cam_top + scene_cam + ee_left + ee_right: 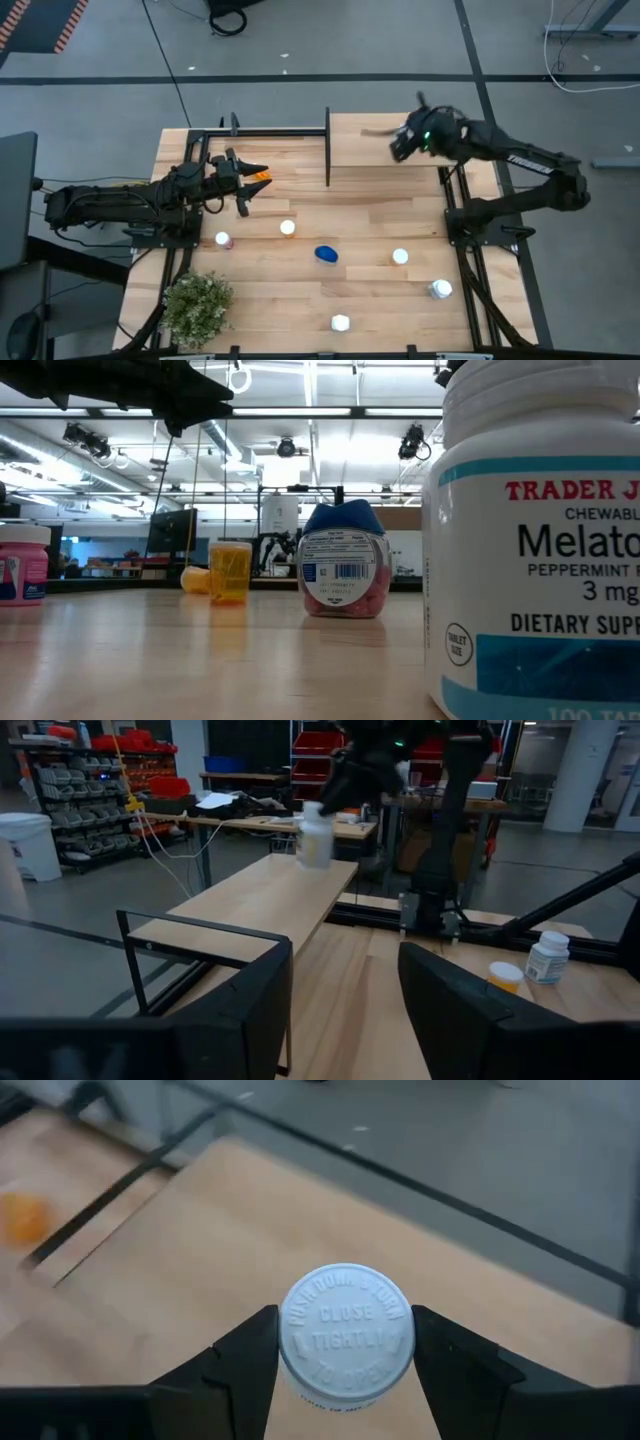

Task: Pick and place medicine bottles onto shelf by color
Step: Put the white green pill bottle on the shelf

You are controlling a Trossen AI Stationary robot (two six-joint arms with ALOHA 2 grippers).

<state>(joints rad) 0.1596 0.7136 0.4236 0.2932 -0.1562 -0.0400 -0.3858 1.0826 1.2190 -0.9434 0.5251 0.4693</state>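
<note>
Your right gripper (345, 1342), upper right of the high view, has its fingers clamped on a white bottle (347, 1335) above the shelf (385, 140). Your left gripper (345, 1005), at center left, is parted and carries nothing, high above an orange bottle (259, 177) lying on the table (380, 290).

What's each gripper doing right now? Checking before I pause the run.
Left gripper: open, holding nothing, near the shelf's left end.
Right gripper: shut on a white bottle, held above the shelf.
</note>
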